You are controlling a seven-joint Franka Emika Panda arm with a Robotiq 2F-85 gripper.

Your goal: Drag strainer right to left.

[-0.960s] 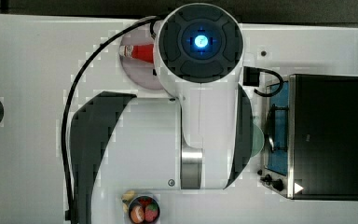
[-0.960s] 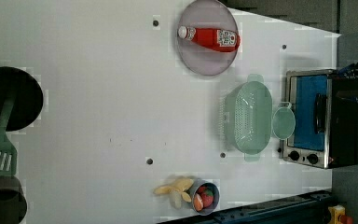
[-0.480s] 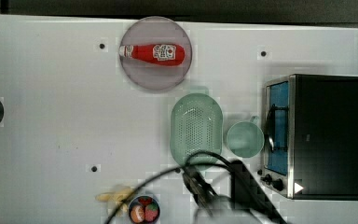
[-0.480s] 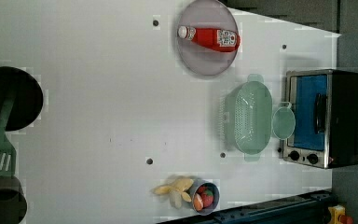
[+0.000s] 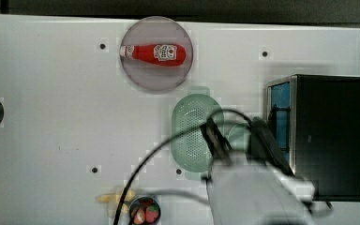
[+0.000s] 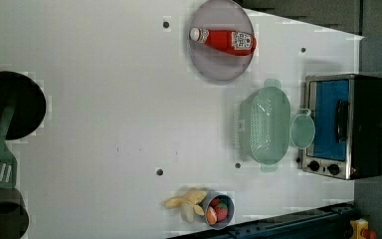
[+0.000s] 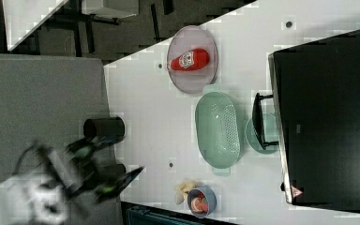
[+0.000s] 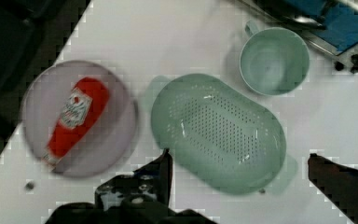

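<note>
The strainer (image 8: 219, 133), judged light, rigid and slippery plastic, is framed between the fingers of the wide-open hand (image 8: 240, 175); its rim facing away from the cup is best hooked.

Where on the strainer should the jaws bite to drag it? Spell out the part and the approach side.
Probably the long side rim of the strainer, taken from above. It sits upright with its bowl open upward, so one jaw could drop inside and one outside the thin wall. Use the wall facing away from the cup, which sits close against the other side. The open gripper hangs above it.
</note>
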